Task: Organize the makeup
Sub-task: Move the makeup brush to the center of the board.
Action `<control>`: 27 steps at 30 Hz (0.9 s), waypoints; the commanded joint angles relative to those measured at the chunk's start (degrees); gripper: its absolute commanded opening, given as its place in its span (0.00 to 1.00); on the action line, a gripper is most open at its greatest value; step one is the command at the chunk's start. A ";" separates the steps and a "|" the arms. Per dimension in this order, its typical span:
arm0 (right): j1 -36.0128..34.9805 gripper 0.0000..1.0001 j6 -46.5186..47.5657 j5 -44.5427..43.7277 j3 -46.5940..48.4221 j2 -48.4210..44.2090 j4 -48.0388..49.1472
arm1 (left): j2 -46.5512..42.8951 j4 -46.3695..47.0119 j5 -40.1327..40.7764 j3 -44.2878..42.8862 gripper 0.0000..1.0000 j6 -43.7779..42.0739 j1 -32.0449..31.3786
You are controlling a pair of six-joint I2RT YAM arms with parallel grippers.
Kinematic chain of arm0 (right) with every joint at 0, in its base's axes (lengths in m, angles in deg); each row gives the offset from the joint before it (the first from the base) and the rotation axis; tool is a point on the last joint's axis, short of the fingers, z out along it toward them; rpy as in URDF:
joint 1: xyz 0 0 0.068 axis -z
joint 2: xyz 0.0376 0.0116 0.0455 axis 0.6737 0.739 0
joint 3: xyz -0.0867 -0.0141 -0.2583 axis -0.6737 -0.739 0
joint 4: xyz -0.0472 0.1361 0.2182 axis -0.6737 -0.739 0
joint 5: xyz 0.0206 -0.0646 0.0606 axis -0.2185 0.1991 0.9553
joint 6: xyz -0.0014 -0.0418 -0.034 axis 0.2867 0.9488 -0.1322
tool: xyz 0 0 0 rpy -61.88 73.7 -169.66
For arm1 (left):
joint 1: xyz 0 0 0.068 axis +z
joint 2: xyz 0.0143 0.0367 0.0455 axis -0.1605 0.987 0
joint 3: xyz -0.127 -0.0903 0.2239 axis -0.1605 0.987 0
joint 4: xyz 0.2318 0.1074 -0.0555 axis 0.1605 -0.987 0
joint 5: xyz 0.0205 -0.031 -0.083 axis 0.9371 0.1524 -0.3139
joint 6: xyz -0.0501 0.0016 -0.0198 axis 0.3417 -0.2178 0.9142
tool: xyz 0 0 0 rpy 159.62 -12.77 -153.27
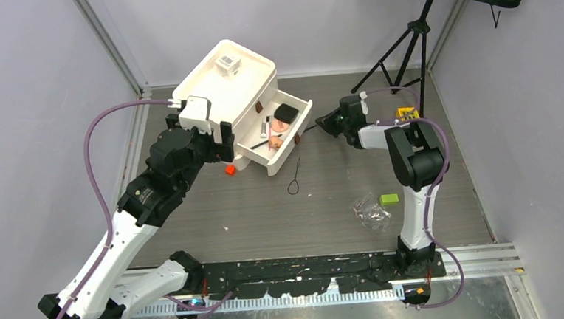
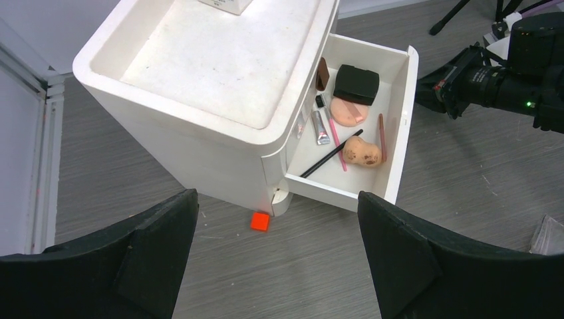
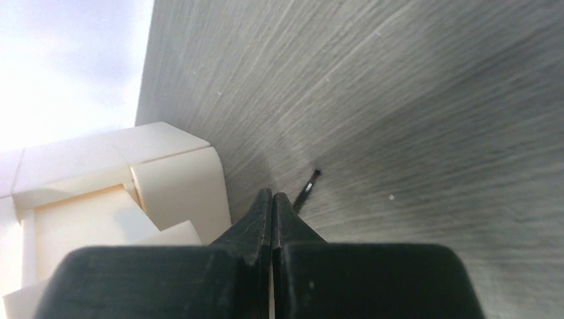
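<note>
Item: makeup, mostly stowed in the open drawer (image 2: pixel 403 113) of the white organiser (image 1: pixel 204 83), upper centre of the overhead view. Contents: black compact (image 2: pixel 356 84), pink puff (image 2: pixel 347 111), peach sponge (image 2: pixel 362 151), black pencil (image 2: pixel 330 154), small tube (image 2: pixel 320 127). The clear barcoded box (image 1: pixel 227 62) sits on the organiser's top. Outstanding: a thin black stick (image 3: pixel 308 186), flat on the table just beyond the right gripper (image 3: pixel 273 199), whose fingers are pressed together on nothing visible. Left gripper (image 2: pixel 276 199): spread wide, empty, above the organiser's near corner. Handling note: the stick looks like the piece in hand; the pincer would need to part, straddle it crosswise and come down low, clear of the drawer front. Surface: grey wood-grain table (image 1: pixel 268 219), carrying a red cube (image 1: pixel 230 169), a crumpled clear wrapper (image 1: pixel 371 212) and a green block (image 1: pixel 389 198). Room: pale walls, black tripod (image 1: pixel 418 27) at upper right.
</note>
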 commanded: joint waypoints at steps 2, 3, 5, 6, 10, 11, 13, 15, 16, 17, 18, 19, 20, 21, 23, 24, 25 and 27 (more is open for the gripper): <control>-0.79 0.00 -3.82 3.21 1.31 2.17 12.38 | -0.38 0.92 0.67 -0.59 0.92 -0.59 0.21; -1.03 0.00 -4.17 3.26 1.57 2.62 12.40 | -0.34 0.92 0.62 -0.55 0.92 -0.63 0.21; -1.49 0.00 -5.08 3.02 1.99 3.59 12.45 | -0.24 0.90 0.62 -0.60 0.92 -0.72 0.20; -1.72 0.00 -5.74 2.90 2.14 4.10 12.39 | -0.23 0.90 0.71 -0.55 0.92 -0.79 0.21; -2.29 0.00 -8.81 2.54 3.01 5.95 12.24 | -0.28 0.89 0.85 -0.58 0.92 -0.85 0.27; -2.46 0.00 -9.23 2.49 3.30 6.33 12.10 | -0.36 0.89 0.85 -0.54 0.92 -0.89 0.29; -3.04 0.00 -9.33 2.11 4.22 6.75 11.43 | -0.46 1.01 0.93 -0.39 0.92 -0.96 0.28; -3.81 0.00 -9.11 1.57 5.18 7.02 10.51 | -0.36 0.96 0.92 -0.44 0.92 -0.98 0.30; -4.09 0.00 -9.17 1.36 5.54 7.22 10.00 | -0.34 0.95 0.86 -0.45 0.92 -0.93 0.28; -4.44 0.00 -9.32 1.19 5.93 7.49 9.73 | -0.26 0.91 0.77 -0.45 0.92 -0.90 0.26; -4.72 0.00 -9.55 1.09 6.30 7.75 9.72 | -0.29 0.87 0.68 -0.45 0.92 -0.90 0.27; -4.99 0.00 -9.71 1.05 6.57 8.01 9.66 | -0.31 0.87 0.67 -0.45 0.92 -0.90 0.24; -5.27 0.00 -9.97 0.94 6.92 8.28 9.45 | -0.40 0.87 0.75 -0.46 0.92 -0.92 0.28; -5.57 0.00 -10.11 0.83 7.23 8.50 9.07 | -0.49 0.84 0.84 -0.41 0.92 -0.98 0.30; -6.37 0.00 -10.35 0.65 7.66 8.90 8.70 | -0.59 0.86 0.95 -0.32 0.92 -0.98 0.33; -6.67 0.00 -10.39 0.49 7.84 9.11 8.51 | -0.64 0.86 0.99 -0.34 0.92 -0.96 0.31; -7.02 0.00 -10.36 0.27 7.96 9.31 8.24 | -0.63 0.81 0.99 -0.35 0.92 -1.03 0.28; -7.59 0.00 -10.25 -0.17 8.19 9.78 7.91 | -0.74 0.86 1.02 -0.36 0.92 -1.07 0.39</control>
